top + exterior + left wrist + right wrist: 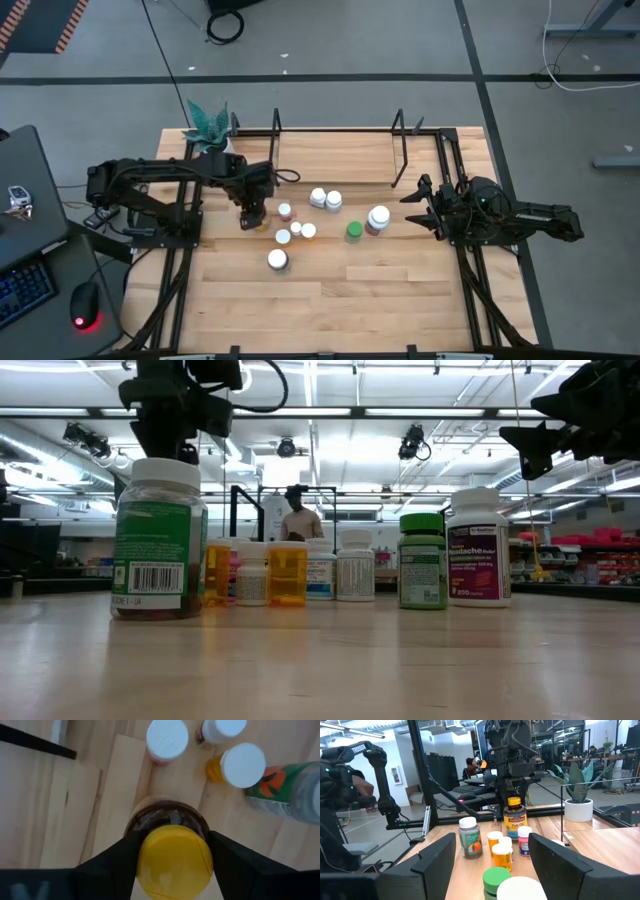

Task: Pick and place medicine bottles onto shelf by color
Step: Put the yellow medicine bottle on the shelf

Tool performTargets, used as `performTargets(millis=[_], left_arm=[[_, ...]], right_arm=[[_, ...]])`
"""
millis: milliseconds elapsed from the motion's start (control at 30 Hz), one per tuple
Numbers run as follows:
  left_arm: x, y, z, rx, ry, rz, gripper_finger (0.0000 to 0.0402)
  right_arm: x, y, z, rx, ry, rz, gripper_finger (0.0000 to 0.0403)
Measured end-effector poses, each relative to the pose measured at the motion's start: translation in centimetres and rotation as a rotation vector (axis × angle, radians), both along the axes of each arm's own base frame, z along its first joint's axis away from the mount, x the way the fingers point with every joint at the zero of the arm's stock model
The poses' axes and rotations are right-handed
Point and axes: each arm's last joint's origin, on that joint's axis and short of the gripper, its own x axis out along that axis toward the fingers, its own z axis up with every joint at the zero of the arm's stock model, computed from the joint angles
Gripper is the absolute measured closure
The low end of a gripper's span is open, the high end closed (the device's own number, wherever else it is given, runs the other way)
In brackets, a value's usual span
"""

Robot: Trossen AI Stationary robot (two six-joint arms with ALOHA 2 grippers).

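The medicine bottles stand in a loose cluster mid-table (325, 198): a green one (354, 231), a big white-capped one (378, 218), orange and pinkish ones, and a large green-labelled one nearest (160, 540). My left gripper (174, 845) is over the yellow-capped amber bottle (515, 817) at the cluster's left end, shut on it. My right gripper (492, 865) hangs open above the table to the right of the cluster, with the green cap (496, 876) and a white cap just ahead of it. The shelf (335, 150) stands along the far edge. My left gripper comes from above, pointing down, and has the amber bottle's yellow cap (150, 865) pinched between its two fingers (120, 855), one on each side. The bottle stays upright below the fingers. I cannot tell whether its base is on the table or just off it.
A white pot with a green plant (210, 130) sits at the shelf's left end. Bare wood lies on the near half of the table (380, 300). Black frame rails run along both table sides. A person stands in the room beyond (298, 520).
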Motion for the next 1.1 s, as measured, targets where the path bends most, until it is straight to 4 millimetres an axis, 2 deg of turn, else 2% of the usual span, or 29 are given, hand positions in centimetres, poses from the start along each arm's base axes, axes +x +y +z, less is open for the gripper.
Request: performTargets(millis=[700,900,1100], left_arm=[[0.2,0.8,6.6,0.019,-0.105,0.019,0.0176],[1.3,1.8,8.0,0.041,-0.108,0.005,0.0183],[4.0,2.8,9.1,0.088,-0.1,-0.057,0.0178]], right_arm=[[0.0,0.0,0.0,0.0,0.0,0.0,0.0146],[0.0,0.0,0.0,0.0,0.0,0.0,0.0146],[0.0,0.0,0.0,0.0,0.0,0.0,0.0146]])
